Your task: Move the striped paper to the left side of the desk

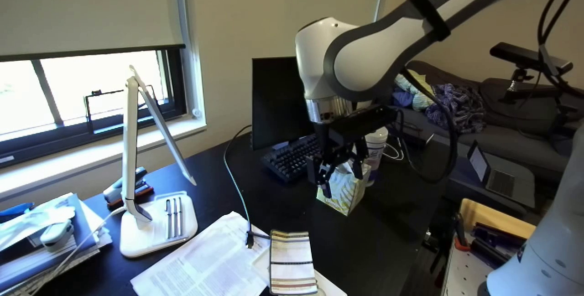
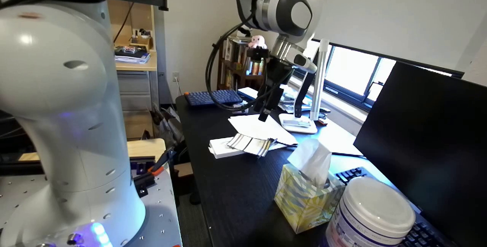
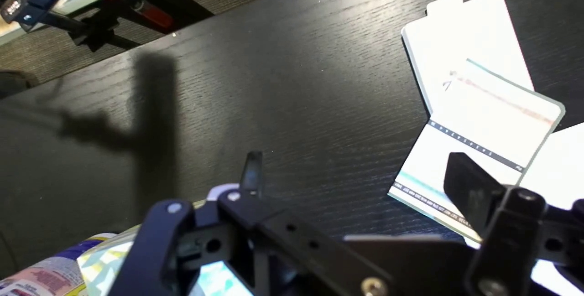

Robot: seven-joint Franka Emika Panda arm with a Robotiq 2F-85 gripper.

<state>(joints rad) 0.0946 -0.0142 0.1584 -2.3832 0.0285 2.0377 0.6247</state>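
Observation:
The striped paper point(image 1: 292, 264) is a small white sheet with thin dark stripes. It lies on the black desk point(image 1: 378, 246), partly over a white stack point(image 3: 465, 36) and large printed sheets point(image 1: 205, 259). In an exterior view the striped paper point(image 2: 247, 143) is beside those sheets. In the wrist view the striped paper point(image 3: 479, 136) is at the right, its lower part behind one finger. My gripper point(image 1: 342, 181) is open and empty, raised above the desk. In the wrist view my gripper point(image 3: 357, 163) has its fingers wide apart, with bare desktop between them.
A patterned tissue box point(image 2: 304, 197) and a white tub point(image 2: 373, 216) stand near the monitor point(image 1: 278, 104) and keyboard point(image 1: 292, 159). A white lamp point(image 1: 130, 150) stands near the window. A thin cable point(image 1: 237, 186) runs to the papers. The desk edge borders the robot's base table.

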